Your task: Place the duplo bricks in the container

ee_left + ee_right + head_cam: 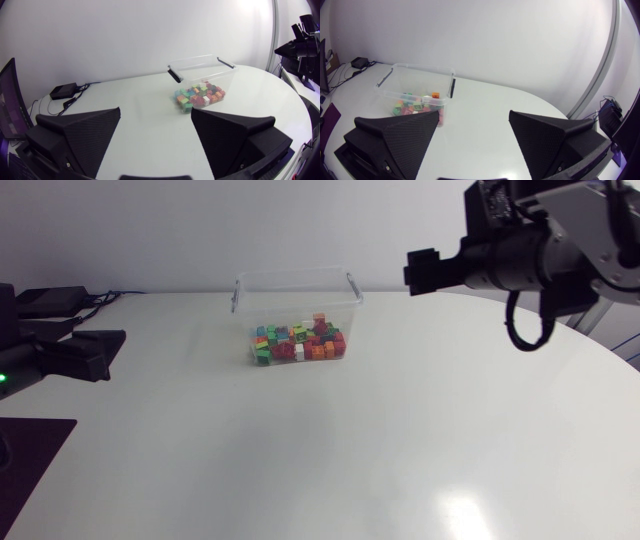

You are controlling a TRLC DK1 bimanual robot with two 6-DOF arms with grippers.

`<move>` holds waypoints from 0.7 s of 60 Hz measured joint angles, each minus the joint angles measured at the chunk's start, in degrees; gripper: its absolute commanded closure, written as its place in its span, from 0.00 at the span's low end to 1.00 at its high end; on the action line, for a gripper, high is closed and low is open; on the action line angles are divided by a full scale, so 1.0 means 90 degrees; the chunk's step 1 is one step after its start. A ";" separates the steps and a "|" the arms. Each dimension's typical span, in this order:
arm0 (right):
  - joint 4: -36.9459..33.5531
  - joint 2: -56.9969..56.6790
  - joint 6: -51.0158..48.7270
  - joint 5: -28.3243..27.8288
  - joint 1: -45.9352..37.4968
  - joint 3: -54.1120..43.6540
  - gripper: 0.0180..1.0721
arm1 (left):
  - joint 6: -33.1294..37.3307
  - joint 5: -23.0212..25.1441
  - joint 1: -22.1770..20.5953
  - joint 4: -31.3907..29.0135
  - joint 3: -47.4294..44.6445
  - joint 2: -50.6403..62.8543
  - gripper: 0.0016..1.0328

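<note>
The white worktop carries a clear container near the middle of its far edge. All the duplo bricks lie heaped inside it. A small black box with cables sits by the far left edge. The left gripper hangs above the left edge, jaws spread wide and holding nothing. The right gripper hangs above the far right edge, likewise released and touching nothing.

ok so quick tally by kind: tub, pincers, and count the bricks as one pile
tub: 1
brick pile, inside the tub: 1
pincers: 2, left pincer and right pincer, both open
total: 4
</note>
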 measured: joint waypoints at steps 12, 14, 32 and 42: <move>0.0209 -0.1146 -0.0236 0.0007 -0.0580 -0.1168 0.04 | 0.0000 -0.0211 -0.0007 0.0291 -0.0415 -0.0391 0.05; 0.0236 -0.1333 -0.0262 -0.0017 -0.0702 -0.1367 0.04 | -0.0002 -0.0248 -0.0007 0.0357 -0.0474 -0.0442 0.05; 0.0345 -0.3087 -0.0716 -0.0294 -0.1613 -0.2851 0.04 | 0.0114 -0.0362 -0.0005 0.0695 -0.1149 -0.1282 0.05; 0.0520 -0.4073 -0.0933 -0.0328 -0.1783 -0.3830 0.04 | 0.0119 -0.0364 -0.0036 0.0806 -0.1562 -0.1928 0.05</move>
